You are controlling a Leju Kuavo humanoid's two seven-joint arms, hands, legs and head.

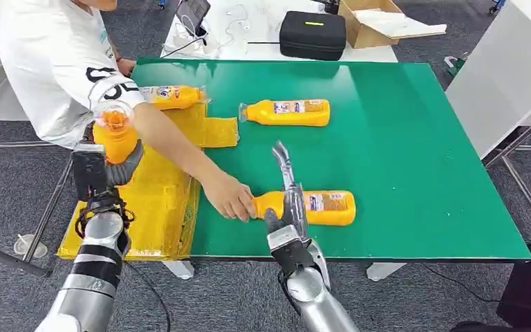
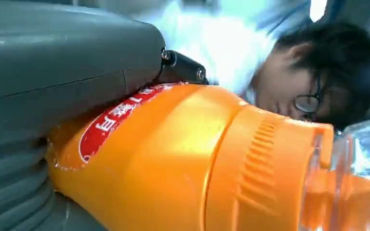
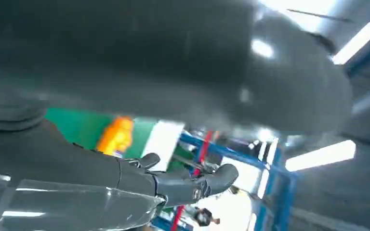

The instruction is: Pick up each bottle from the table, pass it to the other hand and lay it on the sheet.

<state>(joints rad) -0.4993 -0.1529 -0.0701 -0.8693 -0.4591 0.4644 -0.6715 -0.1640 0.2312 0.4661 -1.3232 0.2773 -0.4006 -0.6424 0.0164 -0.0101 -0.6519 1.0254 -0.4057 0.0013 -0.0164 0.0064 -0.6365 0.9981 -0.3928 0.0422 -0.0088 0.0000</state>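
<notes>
My left hand (image 1: pixel 114 166) grips an orange bottle (image 1: pixel 115 133) upright, cap up, over the yellow sheet (image 1: pixel 153 200) at the table's left; up close the bottle (image 2: pixel 183 163) lies against the grey hand (image 2: pixel 53 62). My right hand (image 1: pixel 287 200) hovers with fingers stretched out and apart, holding nothing, over a second orange bottle (image 1: pixel 318 207) lying near the front edge. A person's hand (image 1: pixel 228 197) holds that bottle's cap end. A third bottle (image 1: pixel 287 112) lies mid-table. Another bottle (image 1: pixel 173 96) lies at the sheet's far end. The right hand's fingers (image 3: pixel 183 185) are spread.
The green table (image 1: pixel 415 159) has free room on its right half. A person in a white shirt (image 1: pixel 55 62) leans in from the left, arm across the sheet. Behind the table stand a black case (image 1: pixel 312 34) and a cardboard box (image 1: pixel 377 21).
</notes>
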